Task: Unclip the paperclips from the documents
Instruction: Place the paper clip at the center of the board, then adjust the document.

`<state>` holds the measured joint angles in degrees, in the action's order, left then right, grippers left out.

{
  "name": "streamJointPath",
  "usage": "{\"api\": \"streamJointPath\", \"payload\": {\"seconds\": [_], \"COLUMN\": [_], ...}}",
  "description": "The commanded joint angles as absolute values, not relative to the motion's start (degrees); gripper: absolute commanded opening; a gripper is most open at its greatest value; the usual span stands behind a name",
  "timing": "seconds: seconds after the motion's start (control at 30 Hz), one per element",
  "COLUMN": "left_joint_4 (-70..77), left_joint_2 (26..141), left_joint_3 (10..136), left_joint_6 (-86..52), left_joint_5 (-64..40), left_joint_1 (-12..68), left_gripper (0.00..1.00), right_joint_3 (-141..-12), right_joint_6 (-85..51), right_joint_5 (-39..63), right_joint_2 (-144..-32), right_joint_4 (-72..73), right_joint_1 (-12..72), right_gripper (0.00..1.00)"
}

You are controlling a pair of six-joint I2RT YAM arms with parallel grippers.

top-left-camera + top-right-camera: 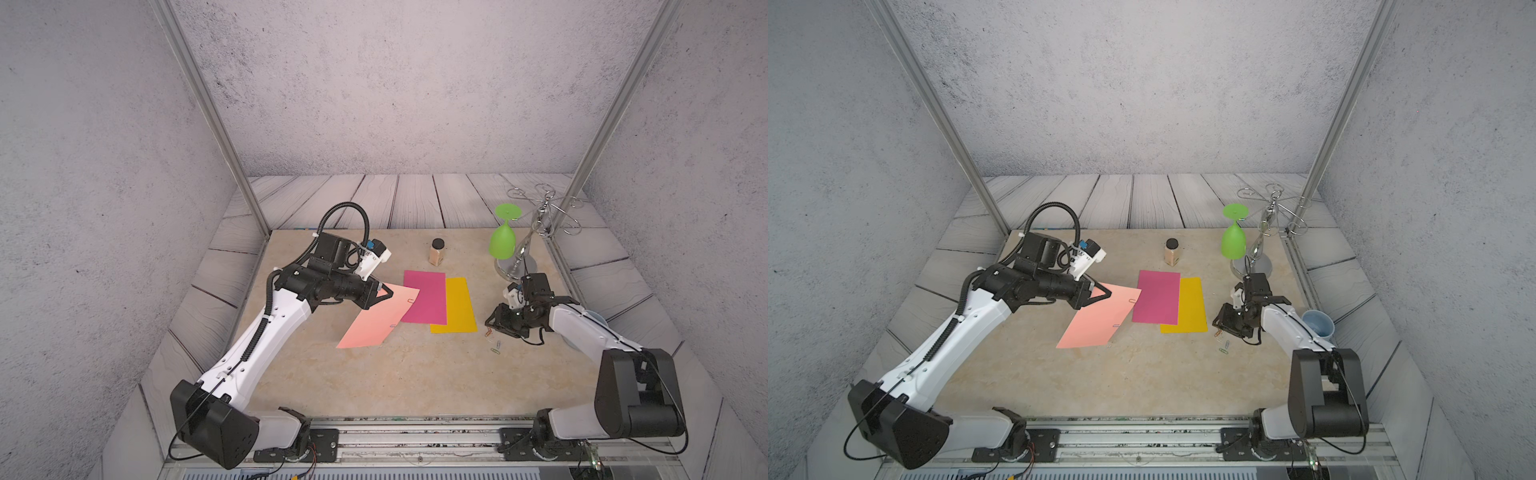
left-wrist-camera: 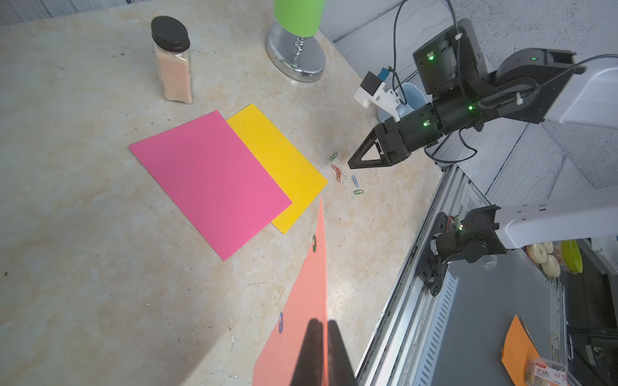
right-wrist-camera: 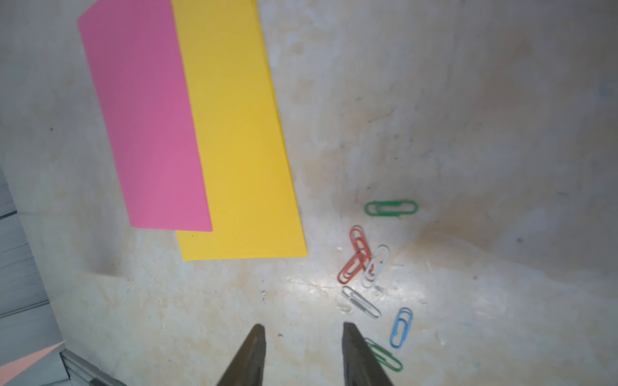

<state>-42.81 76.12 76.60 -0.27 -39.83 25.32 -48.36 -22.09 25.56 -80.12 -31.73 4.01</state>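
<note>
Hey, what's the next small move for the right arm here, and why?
Probably swing the right tool away from the loose paperclips toward the green clip on the salmon sheet. Its jaws stand open and empty, the left tool pinches that sheet, and the green clip and a blue clip sit on its edge.

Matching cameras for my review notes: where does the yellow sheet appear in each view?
In a top view: yellow sheet, right of centre.
In a top view: yellow sheet, again right of centre.
Left wrist: yellow sheet, near the picture's middle.
Right wrist: yellow sheet, upper middle of the picture.
Shared landmark: the magenta sheet overlapping it.
</note>
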Motion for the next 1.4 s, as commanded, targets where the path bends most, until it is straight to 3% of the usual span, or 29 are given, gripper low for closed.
{"api": "streamJointPath", "payload": {"seconds": [0.0, 0.23, 0.47, 0.9, 1.17, 1.37], "left_joint_4": [-40.47, -35.65, -30.27, -24.92, -21.42, -21.96], "left_joint_2": [74.84, 74.10, 74.01, 74.09, 73.93, 73.87], "left_joint_3": [75.79, 75.06, 75.78, 78.16, 77.17, 76.99], "left_joint_6": [-1.19, -4.77, -8.10, -12.87, -15.29, -15.01], "left_joint_5": [-40.42, -44.85, -51.90, -59.66, -62.91, -64.24], "left_joint_1": [24.48, 23.43, 22.83, 22.85, 23.19, 23.29], "left_gripper": [0.00, 0.00, 0.00, 0.00, 0.00, 0.00], "right_joint_3": [-50.74, -51.99, -48.72, -49.20, -51.23, -50.89], "right_joint_6": [-19.78, -19.08, -20.40, -24.51, -24.92, -29.18], "right_joint_5": [30.84, 40.96, 47.95, 54.33, 57.60, 58.66], "right_joint_2": [-76.38, -70.03, -64.02, -69.11, -73.51, -74.40], "right_joint_4": [-34.59, -26.77, -9.28, 13.84, 19.34, 26.67], "right_joint_1": [6.26, 12.45, 19.91, 24.24, 27.86, 28.56], "right_gripper": [0.42, 0.47, 0.67, 0.82, 0.82, 0.69]}}
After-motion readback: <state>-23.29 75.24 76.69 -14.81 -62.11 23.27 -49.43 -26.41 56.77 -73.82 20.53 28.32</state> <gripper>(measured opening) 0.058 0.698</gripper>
